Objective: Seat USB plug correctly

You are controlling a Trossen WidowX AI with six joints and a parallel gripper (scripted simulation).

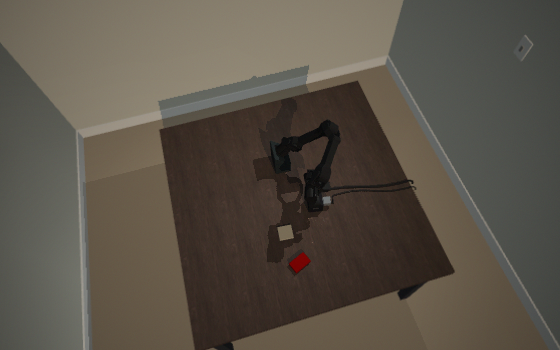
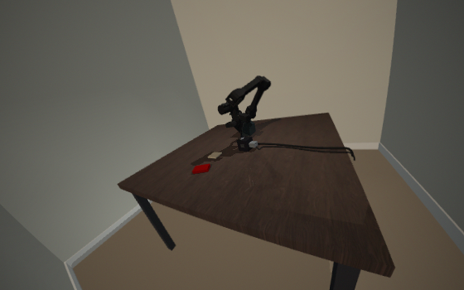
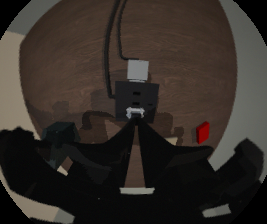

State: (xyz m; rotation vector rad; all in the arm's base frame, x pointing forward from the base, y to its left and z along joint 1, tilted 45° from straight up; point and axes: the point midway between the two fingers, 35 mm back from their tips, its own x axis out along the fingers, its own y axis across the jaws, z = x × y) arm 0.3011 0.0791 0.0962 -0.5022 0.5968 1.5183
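Dark brown wood grain covers the table (image 1: 229, 280) (image 2: 289, 186) (image 3: 184, 55) on which our black arm (image 1: 330, 131) (image 2: 260, 81) works; our gripper (image 1: 314, 206) (image 2: 244, 136) (image 3: 136, 120) reaches down to the black power cube (image 2: 244, 144) (image 3: 125, 91), its jaws clamped on the USB plug (image 3: 135, 112), whose pale metal shows right at the fingertips; the plug is over the cube's top face, near the edge closest to us in the wrist view, and we cannot tell how deep it sits in the socket or which way round it is. Dark openings show in that face beside the plug; a light grey block (image 1: 327, 200) (image 2: 253, 144) (image 3: 138, 69) is at the cube's far side in the wrist view, and two dark cables (image 1: 369, 187) (image 2: 306, 147) (image 3: 107, 55) run from there toward the table edge; a flat beige square (image 1: 285, 232) (image 2: 215, 155) and a red block (image 1: 300, 262) (image 2: 201, 168) (image 3: 203, 132) lie apart from each other on the table, both separate from the cube.
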